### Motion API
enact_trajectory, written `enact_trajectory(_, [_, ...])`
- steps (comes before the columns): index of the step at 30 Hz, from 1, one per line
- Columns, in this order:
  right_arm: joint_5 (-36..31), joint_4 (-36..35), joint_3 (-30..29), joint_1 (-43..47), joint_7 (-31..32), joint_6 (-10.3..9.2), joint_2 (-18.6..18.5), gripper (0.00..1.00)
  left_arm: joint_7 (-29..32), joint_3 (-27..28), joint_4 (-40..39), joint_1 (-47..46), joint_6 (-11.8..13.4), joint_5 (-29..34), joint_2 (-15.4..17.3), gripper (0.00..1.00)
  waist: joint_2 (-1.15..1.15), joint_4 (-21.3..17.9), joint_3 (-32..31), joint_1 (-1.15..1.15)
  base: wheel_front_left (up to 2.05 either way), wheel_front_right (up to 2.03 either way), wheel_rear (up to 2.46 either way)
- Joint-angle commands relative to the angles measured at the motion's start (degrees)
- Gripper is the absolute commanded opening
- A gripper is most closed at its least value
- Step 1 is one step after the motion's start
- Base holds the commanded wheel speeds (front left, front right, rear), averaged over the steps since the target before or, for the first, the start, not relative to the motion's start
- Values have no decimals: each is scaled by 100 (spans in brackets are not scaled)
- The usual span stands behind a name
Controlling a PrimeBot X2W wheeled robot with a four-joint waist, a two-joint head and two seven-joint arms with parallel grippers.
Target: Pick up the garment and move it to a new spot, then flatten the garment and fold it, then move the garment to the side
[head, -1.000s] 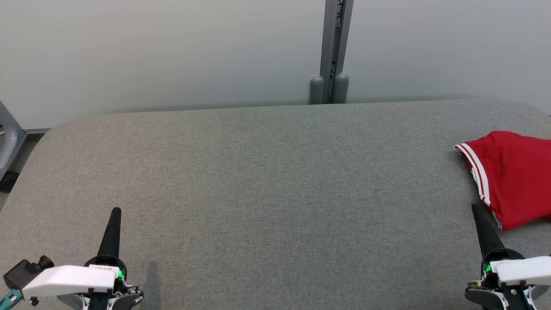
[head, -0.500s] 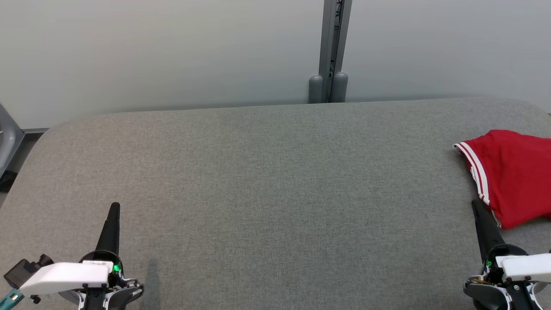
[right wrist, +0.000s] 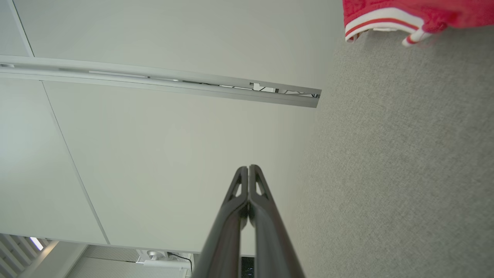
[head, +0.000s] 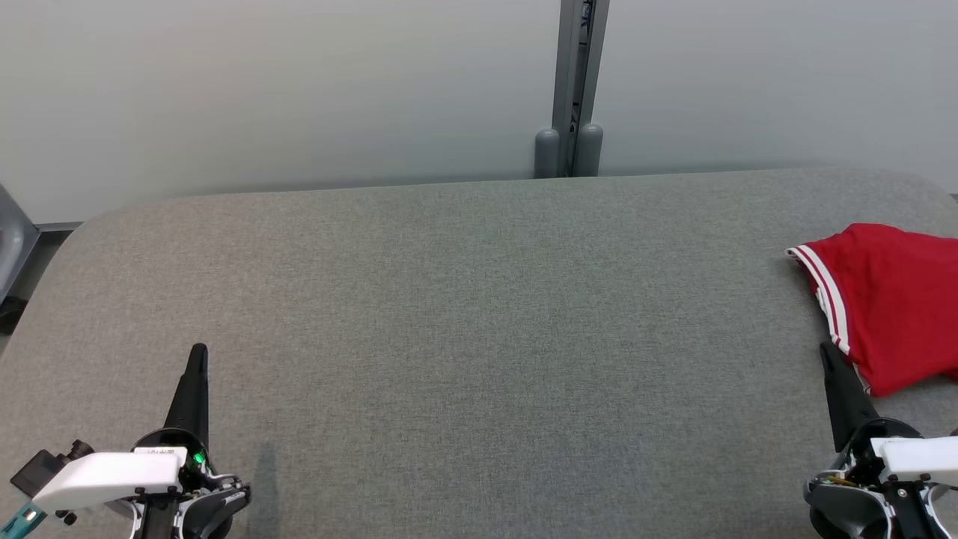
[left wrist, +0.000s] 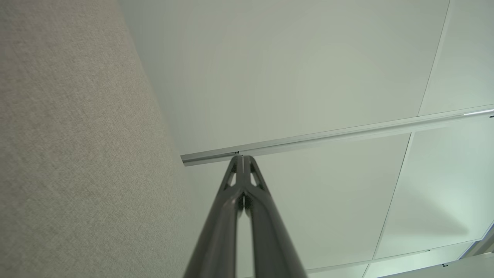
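The garment (head: 891, 299) is red with white-striped trim and lies bunched at the right edge of the grey fabric table (head: 479, 314); its trim also shows in the right wrist view (right wrist: 386, 17). My right gripper (head: 826, 350) is shut, empty, just in front of the garment's near left corner, apart from it; its closed tips (right wrist: 249, 168) point at the wall. My left gripper (head: 198, 350) is shut and empty at the lower left over bare table, far from the garment; its tips (left wrist: 241, 157) are pressed together.
A grey metal post (head: 572, 90) stands behind the table's far edge against the pale wall. A dark frame piece (head: 11, 247) sits off the table's left end. The table's corners are rounded.
The head view has drifted slightly, so everything sits a little higher and leftward. Both grippers stay shut; the garment lies where it was.
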Motion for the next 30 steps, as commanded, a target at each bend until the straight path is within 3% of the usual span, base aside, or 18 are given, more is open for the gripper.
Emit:
enact_trajectory(1, [107,8,-11,-53,40,4,-50,0,17,44,-2,-107,-36,-74,16,0,0,-2,1,0,0,0,0])
enact_trajectory(12, [526,91,-19,-131,92,4,-50,0,114,124,47,-176,-85,-423,-62,0,0,-17,16,0,0,0,0])
enact_trajectory(30, [491,88,-17,-110,81,4,-51,0,115,122,43,-154,-72,-394,-59,0,0,-17,16,0,0,0,0])
